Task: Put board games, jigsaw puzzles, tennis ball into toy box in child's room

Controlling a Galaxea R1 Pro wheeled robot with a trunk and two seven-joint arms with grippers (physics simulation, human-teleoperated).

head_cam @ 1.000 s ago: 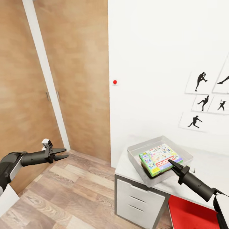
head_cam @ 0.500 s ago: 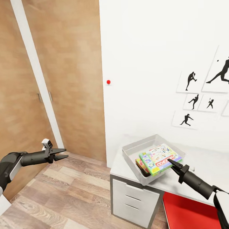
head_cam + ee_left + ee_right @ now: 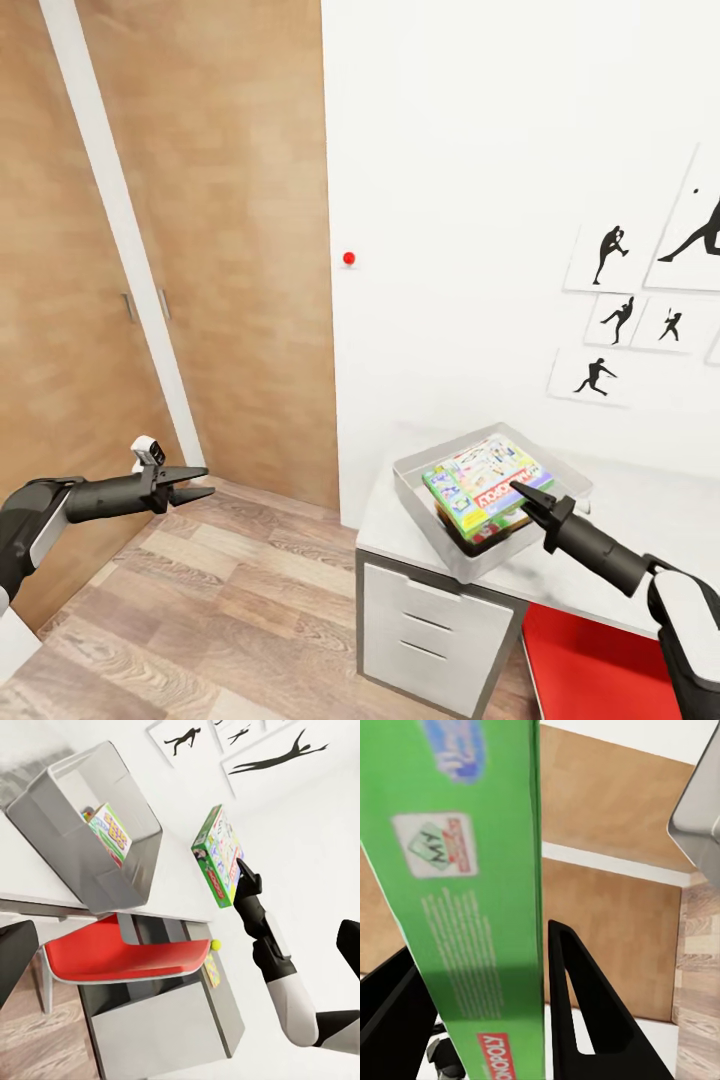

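Green-edged and multicoloured, the board game (image 3: 486, 487) is being pinched by the right gripper (image 3: 521, 492) over the toy box (image 3: 430, 501), with another game (image 3: 110, 831) already lying inside. Its long axis is running toward 1 o'clock, roughly along the bin. At 9 o'clock, well apart, the left gripper (image 3: 196, 482) is hanging slightly spread and empty.

Multicoloured board game (image 3: 484, 487) held over the toy box (image 3: 425, 497): covers most of the box interior in head view; contents beneath mostly hidden, only a red-dark sliver shows. Bench (image 3: 640, 520) cut by right frame edge. Wall prints (image 3: 612, 258) partly cropped at right. Right wrist view: green box side print (image 3: 465, 892) blurred, partly cut off.
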